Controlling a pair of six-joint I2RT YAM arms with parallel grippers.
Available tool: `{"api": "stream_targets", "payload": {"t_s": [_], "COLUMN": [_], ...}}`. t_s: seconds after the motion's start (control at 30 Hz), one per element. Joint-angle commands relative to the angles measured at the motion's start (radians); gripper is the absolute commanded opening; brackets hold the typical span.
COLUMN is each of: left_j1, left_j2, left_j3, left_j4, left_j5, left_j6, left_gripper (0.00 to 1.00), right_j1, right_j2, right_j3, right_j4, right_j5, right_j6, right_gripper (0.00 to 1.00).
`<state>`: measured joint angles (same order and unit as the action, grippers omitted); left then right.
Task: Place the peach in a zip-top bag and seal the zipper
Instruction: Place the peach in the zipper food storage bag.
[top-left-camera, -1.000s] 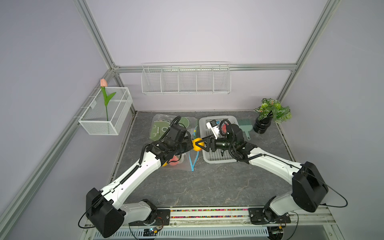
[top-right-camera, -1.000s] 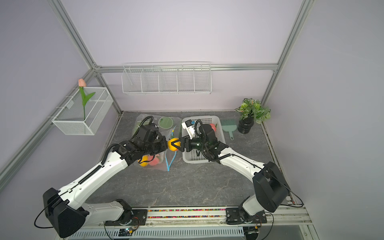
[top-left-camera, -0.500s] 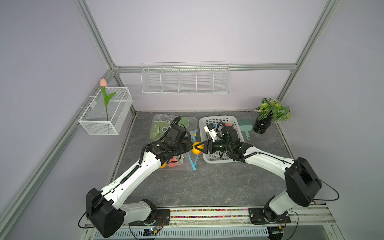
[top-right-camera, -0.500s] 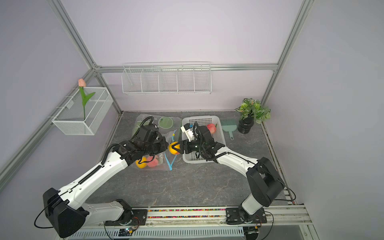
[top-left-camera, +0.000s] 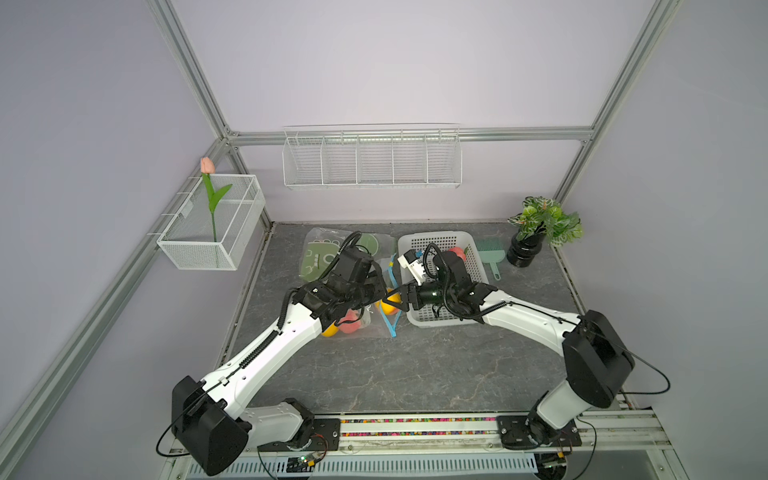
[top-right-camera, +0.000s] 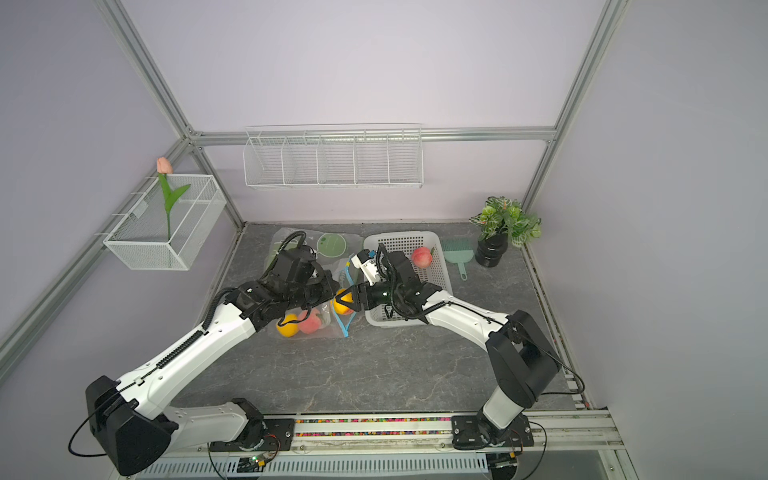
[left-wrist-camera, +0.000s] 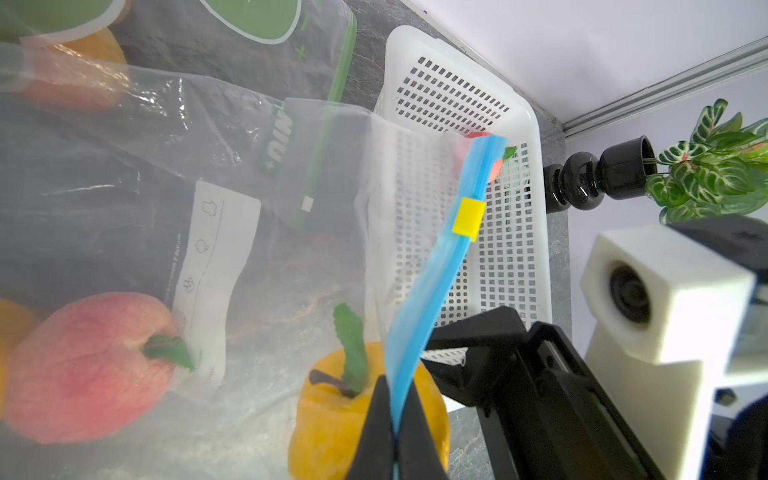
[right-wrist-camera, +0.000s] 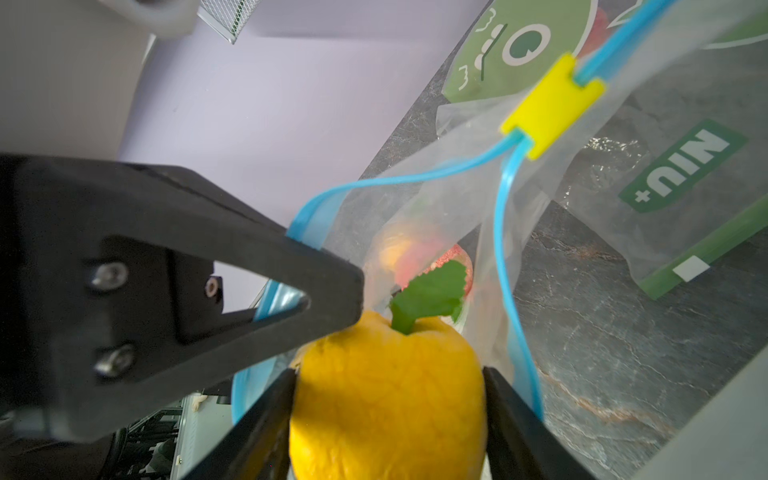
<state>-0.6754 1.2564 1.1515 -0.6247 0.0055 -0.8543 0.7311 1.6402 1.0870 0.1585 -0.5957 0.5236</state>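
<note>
A clear zip-top bag (top-left-camera: 376, 326) with a blue zipper strip (left-wrist-camera: 432, 282) and a yellow slider (right-wrist-camera: 552, 106) lies left of the basket. A pink peach (left-wrist-camera: 83, 365) and a yellow fruit (top-right-camera: 287, 325) sit inside it. My left gripper (left-wrist-camera: 395, 399) is shut on the blue zipper rim and holds the mouth up and open. My right gripper (right-wrist-camera: 388, 395) holds a yellow peach (top-left-camera: 388, 306) with a green leaf, right at the bag's mouth. In both top views the two grippers nearly touch, left gripper (top-right-camera: 334, 293) and right gripper (top-right-camera: 347, 300).
The white perforated basket (top-left-camera: 432, 237) stands just right of the bag with another pink peach (top-right-camera: 422, 257) in it. A second bag with green print (top-left-camera: 328, 253) lies behind. A green brush (top-left-camera: 490, 257) and a potted plant (top-left-camera: 540, 224) are at the back right.
My right gripper has carried the yellow peach leftward and down to the bag's open mouth. The left gripper has kept its hold on the zipper rim, almost still.
</note>
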Motion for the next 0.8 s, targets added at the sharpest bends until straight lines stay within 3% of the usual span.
{"api": "stream_targets", "payload": {"t_s": [0.0,0.27,0.77], "left_j1": [-0.006,-0.006,-0.006], "left_j2": [-0.02,-0.039,-0.048], "left_j3": [-0.006,-0.011,-0.021], "left_j4": [0.028,0.019,0.008], "left_j5": [0.016,0.003,-0.008], "left_j6": [-0.025,-0.031,-0.02], "left_gripper": [0.0,0.0,0.0], "right_j1": [0.009,0.029,0.04], "right_j2": [0.04,0.058,0.031], "right_j3": [0.028,0.03,0.022], "right_j4": [0.068,0.082,0.05], "right_j5": [-0.001,0.119,0.125], "right_j6": [0.051,0.063,-0.011], "right_gripper": [0.67,0.71,0.85]}}
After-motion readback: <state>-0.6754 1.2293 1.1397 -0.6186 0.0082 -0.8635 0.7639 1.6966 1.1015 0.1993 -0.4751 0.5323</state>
